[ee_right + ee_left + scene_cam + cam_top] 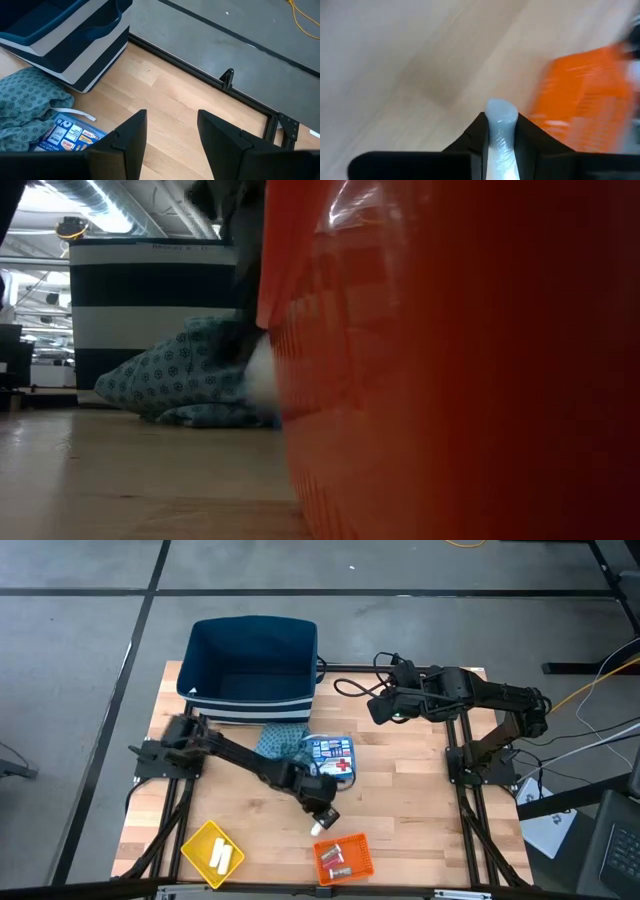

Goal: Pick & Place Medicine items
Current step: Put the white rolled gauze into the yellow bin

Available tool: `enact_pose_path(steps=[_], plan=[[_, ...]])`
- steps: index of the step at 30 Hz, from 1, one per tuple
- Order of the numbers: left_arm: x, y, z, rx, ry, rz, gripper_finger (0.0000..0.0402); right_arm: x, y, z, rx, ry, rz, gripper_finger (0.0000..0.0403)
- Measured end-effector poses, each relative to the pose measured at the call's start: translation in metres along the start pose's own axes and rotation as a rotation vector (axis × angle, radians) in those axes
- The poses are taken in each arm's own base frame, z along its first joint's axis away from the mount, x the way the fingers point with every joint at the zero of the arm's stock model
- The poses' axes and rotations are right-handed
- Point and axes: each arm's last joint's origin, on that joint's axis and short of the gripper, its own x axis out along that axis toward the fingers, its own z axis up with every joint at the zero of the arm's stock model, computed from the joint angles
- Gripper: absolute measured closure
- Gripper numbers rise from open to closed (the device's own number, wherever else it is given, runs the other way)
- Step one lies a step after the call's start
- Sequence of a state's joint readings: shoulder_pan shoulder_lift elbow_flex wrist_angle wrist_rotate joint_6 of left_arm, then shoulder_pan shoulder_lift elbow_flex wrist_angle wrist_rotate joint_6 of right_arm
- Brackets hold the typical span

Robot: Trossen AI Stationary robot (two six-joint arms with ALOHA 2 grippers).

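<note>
My left gripper [322, 818] hovers over the near middle of the table, just beyond the orange tray [343, 858], and is shut on a small white cylinder [499, 125]. The orange tray holds a few small pieces, and the yellow tray [213, 853] holds white cylinders. The blue-and-white box [333, 757] with a red cross lies flat beside the teal cloth [283, 743]. My right gripper [172, 127] is open and waits near the table's far right, above bare wood. My left gripper pinches the white cylinder [318, 828] between its two fingers [527, 132], which lie along it. The cylinder's rounded end [499, 107] sticks out past the fingertips. The fingers slant down toward the table's near edge. In the low view the cylinder [262, 370] shows above the tabletop.
A navy-and-white striped basket [252, 670] stands at the far edge, with the teal cloth spilling in front of it. The orange tray's wall [450, 360] fills the right part of the low view. Bare wood lies between the two trays and to the right of the box.
</note>
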State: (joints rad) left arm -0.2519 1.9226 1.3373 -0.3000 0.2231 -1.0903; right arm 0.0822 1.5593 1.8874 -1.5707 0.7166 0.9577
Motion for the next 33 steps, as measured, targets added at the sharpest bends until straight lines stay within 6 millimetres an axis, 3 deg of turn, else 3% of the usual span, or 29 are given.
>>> enact_pose_path(steps=[4,8,12,18,24,33], plan=[[-0.049,-0.023,0.006,0.074,-0.106,-0.111,0.0345,0.000,0.000,0.000,0.000,-0.001,-0.001,0.0227],[-0.104,-0.041,-0.002,0.152,-0.174,-0.211,0.0344,0.000,0.000,0.000,0.002,-0.006,-0.002,0.0227],[-0.159,-0.054,-0.029,0.251,-0.232,-0.257,0.0343,0.000,0.001,0.001,0.009,-0.015,0.005,0.0227],[-0.219,-0.057,-0.084,0.364,-0.341,-0.222,0.0343,0.000,0.006,0.004,-0.005,-0.043,0.043,0.0227],[-0.231,-0.047,-0.146,0.371,-0.293,-0.152,0.0343,-0.001,0.009,0.007,-0.008,-0.064,0.069,0.0227],[-0.197,0.004,-0.230,0.185,-0.136,-0.024,0.0343,-0.001,0.009,0.007,-0.013,-0.064,0.069,0.0227]])
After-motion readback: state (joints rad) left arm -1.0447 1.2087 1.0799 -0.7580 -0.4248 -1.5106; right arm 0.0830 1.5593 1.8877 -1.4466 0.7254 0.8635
